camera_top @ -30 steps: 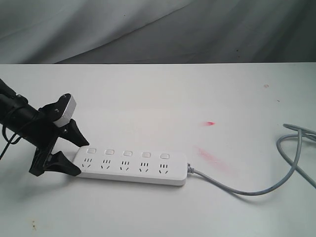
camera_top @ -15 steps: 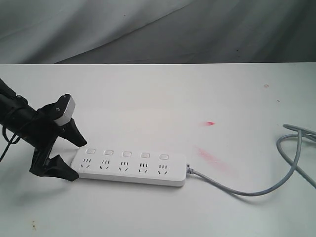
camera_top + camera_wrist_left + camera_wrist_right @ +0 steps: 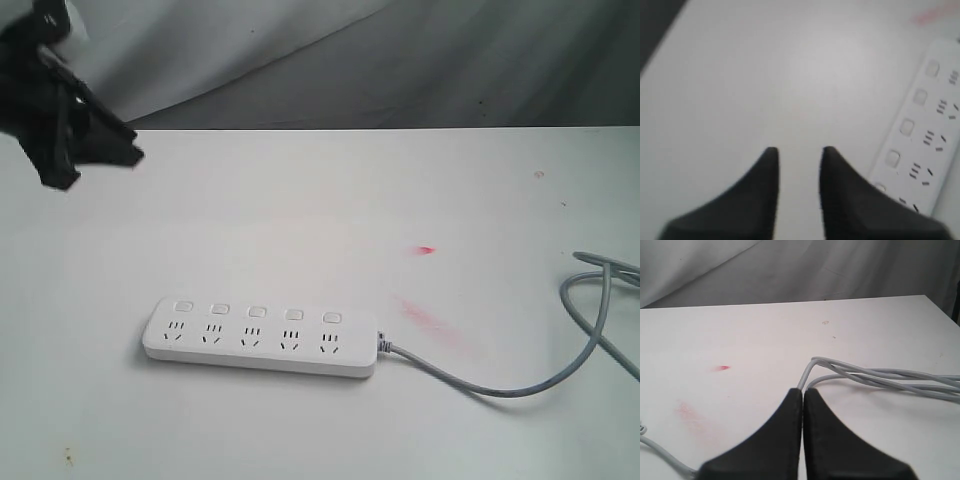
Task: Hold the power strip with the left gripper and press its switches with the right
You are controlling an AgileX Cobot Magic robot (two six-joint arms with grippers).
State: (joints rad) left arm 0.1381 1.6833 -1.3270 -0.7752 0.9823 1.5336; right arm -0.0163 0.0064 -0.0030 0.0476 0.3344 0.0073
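The white power strip point(image 3: 260, 337) lies flat on the white table point(image 3: 300, 200), free of both grippers. Its row of square switches point(image 3: 256, 312) runs along its far side. My left gripper point(image 3: 100, 168) hangs blurred at the far upper left, well above and away from the strip. In the left wrist view its black jaws point(image 3: 800, 150) stand apart with only bare table between them, and the power strip point(image 3: 927, 135) with its switches point(image 3: 907, 127) lies off to one side. My right gripper point(image 3: 802, 391) is shut and empty, above the grey cable point(image 3: 880, 375); the exterior view does not show it.
The grey cable point(image 3: 520, 388) curves from the strip's right end out to the right edge of the table. A red spot point(image 3: 428, 250) and a faint red smear point(image 3: 425, 318) mark the tabletop. A grey cloth point(image 3: 450, 60) hangs behind the table.
My left gripper has pulled off the strip's left end, risen to the upper left and narrowed its jaws. The strip slid slightly left beforehand. The right gripper has not moved.
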